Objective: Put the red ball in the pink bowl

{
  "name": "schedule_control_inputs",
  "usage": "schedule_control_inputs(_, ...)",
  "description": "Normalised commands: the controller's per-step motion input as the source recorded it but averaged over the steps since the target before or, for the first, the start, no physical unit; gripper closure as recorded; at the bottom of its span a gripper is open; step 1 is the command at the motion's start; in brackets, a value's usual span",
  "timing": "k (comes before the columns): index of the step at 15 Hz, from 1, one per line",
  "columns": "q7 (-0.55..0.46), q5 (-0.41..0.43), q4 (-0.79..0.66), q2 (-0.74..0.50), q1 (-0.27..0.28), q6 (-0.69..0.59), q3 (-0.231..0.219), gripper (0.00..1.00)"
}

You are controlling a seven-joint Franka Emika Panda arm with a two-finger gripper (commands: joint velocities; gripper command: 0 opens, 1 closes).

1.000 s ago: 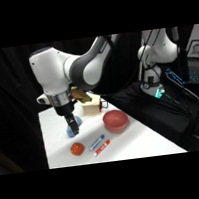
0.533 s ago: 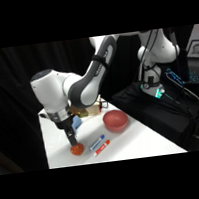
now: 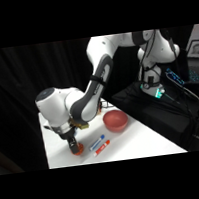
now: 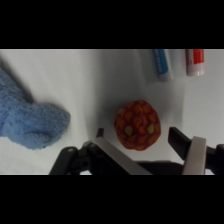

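The gripper (image 3: 74, 148) is down low at the table's (image 3: 142, 137) near-left part, right on top of the ball (image 3: 78, 151); from the side only a sliver of orange-red shows under the black fingers; in the wrist view the ball (image 4: 137, 125) sits on the white surface between the two fingers, one fingertip (image 4: 100, 133) at its 9 o'clock, the other (image 4: 180, 140) at its 3 o'clock; the jaws are spread, with a gap on each side of the ball, so nothing is pinched; the gripper (image 4: 140, 136) straddles it. The bowl (image 3: 115, 119) stands well apart, at 2 o'clock from the ball in the side view, upright; two pens lie between ball and bowl, the blue pen (image 3: 97, 141) just above the red pen (image 3: 103, 147), both close to the ball's 3 o'clock; in the wrist view their ends, blue pen (image 4: 161, 64) and red pen (image 4: 195, 61), poke in at about 1 o'clock of the ball; a blue cloth (image 4: 27, 117) lies at the ball's 9 o'clock, near but not touching.
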Motion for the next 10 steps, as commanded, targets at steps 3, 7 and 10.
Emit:
schedule_control_inputs(3,0.07,0.043,0.31,0.21,0.049,0.0,-0.055,0.26)
schedule_control_inputs(7,0.08,0.033,0.21,0.12,0.066,0.0,-0.066,0.48)
schedule_control_inputs(10,0.09,0.014,0.14,0.09,0.078,-0.04,-0.092,0.74)
